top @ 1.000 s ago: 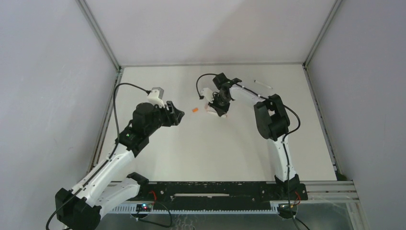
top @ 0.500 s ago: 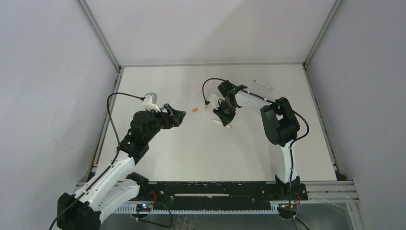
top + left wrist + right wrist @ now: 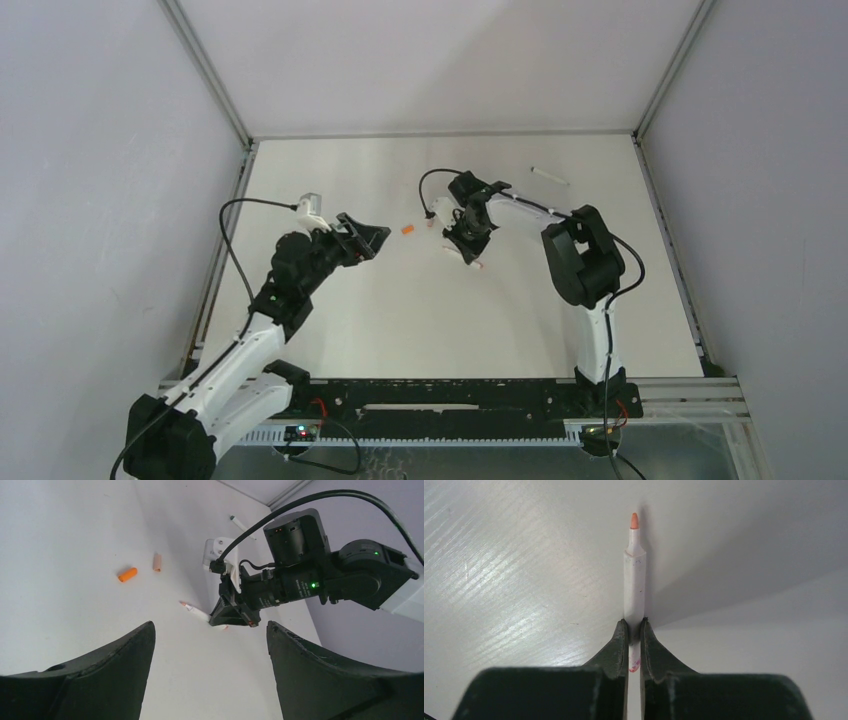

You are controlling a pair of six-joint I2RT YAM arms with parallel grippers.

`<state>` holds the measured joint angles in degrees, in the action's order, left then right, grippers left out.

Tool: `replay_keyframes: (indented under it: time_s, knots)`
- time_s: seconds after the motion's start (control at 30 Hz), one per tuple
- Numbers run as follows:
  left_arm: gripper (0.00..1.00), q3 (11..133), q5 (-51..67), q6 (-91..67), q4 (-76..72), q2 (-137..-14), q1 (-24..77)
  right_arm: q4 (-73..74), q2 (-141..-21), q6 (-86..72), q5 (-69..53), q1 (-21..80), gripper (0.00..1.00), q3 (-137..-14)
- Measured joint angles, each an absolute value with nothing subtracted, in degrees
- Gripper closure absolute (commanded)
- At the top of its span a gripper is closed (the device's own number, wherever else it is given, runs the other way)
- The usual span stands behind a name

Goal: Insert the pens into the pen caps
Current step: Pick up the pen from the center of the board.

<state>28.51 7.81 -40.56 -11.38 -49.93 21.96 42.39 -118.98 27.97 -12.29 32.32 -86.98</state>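
The orange-tipped pen (image 3: 634,575) sits pinched in the right gripper (image 3: 634,630). Its white barrel sticks straight out ahead of the closed fingers with the nib pointing away from the wrist. It hangs low over the table (image 3: 420,320), and the views do not settle whether the nib is clear of the surface. A second ago this gripper was further out, close to the caps. It has since drawn back a little toward its own base and brought the pen along, so the pick-up looks complete. The orange cap (image 3: 406,231) lies loose on the table off the pen's nib end, on the side toward the other arm. A pinkish cap (image 3: 157,562) lies just beside it and a little farther out. The left gripper (image 3: 370,237) has spread its jaws markedly over the same second and now stands wide, holding nothing. The orange cap is just ahead of its fingertips and slightly to their left. That probably means the pen half of this pair is ready, and the cap has yet to be collected by the open left hand before the two can be joined. A second pen (image 3: 548,176) rests well beyond the right gripper, near the far edge, untouched.
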Motion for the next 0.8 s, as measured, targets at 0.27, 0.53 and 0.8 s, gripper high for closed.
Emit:
replay_keyframes:
  time_s: [0.27, 0.53, 0.8]
  knots:
    - [0.15, 25.1, 11.9, -46.1, -21.0, -51.9, 21.9, 40.9, -115.7, 25.6, -17.3, 30.0, 1.00, -82.5]
    - [0.16, 25.0, 17.5, -53.8, -35.2, -62.4, 22.4, 43.0, -107.2, 21.9, -35.1, 20.0, 1.00, -81.6]
    - [0.20, 30.0, 20.0, -58.5, -46.6, -75.4, 27.7, 45.5, -101.1, 16.8, -54.7, 14.5, 1.00, -84.6]
